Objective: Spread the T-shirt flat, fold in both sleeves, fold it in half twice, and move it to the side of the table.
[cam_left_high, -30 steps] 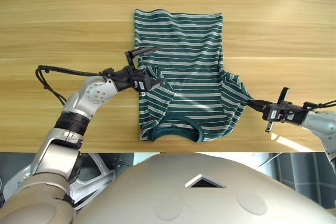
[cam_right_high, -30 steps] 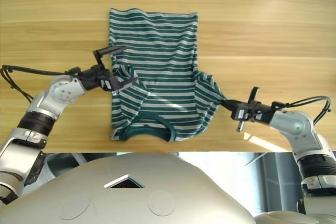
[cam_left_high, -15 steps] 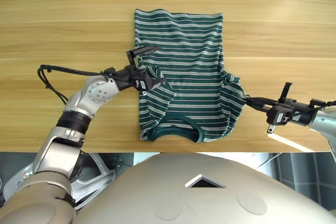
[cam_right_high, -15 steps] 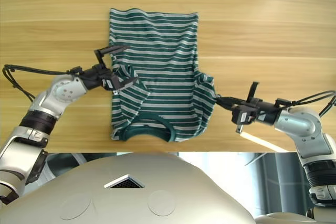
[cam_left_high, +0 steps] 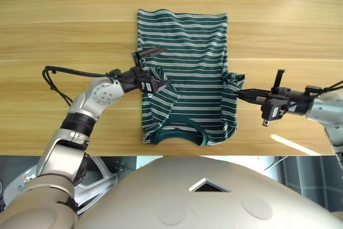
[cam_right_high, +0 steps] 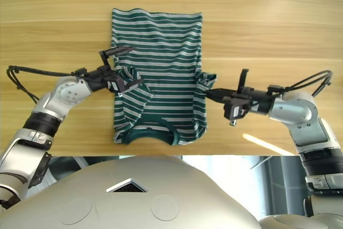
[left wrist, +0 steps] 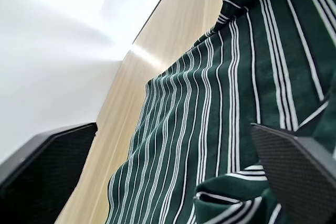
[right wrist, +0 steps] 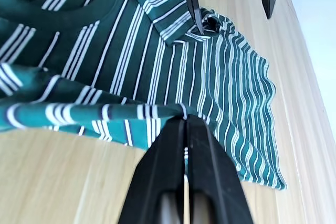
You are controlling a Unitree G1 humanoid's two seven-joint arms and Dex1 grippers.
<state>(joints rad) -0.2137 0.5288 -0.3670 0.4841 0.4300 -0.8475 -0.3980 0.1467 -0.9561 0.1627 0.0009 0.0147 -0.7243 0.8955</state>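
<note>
Striped T-shirt (cam_left_high: 185,46) lies mid-table (cam_left_high: 64,9), collar at the near edge, hem far. Its left sleeve (cam_left_high: 161,96) lies folded inward. The left gripper (cam_left_high: 153,69) stands over it, fingers wide apart. The right gripper (cam_left_high: 242,94) is pinched closed on the right sleeve (cam_left_high: 234,81), bunched at the shirt's right edge.

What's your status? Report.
Left gripper open over folded left sleeve. Right gripper shut on right sleeve, lifted at edge of T-shirt. Nothing in the way.
</note>
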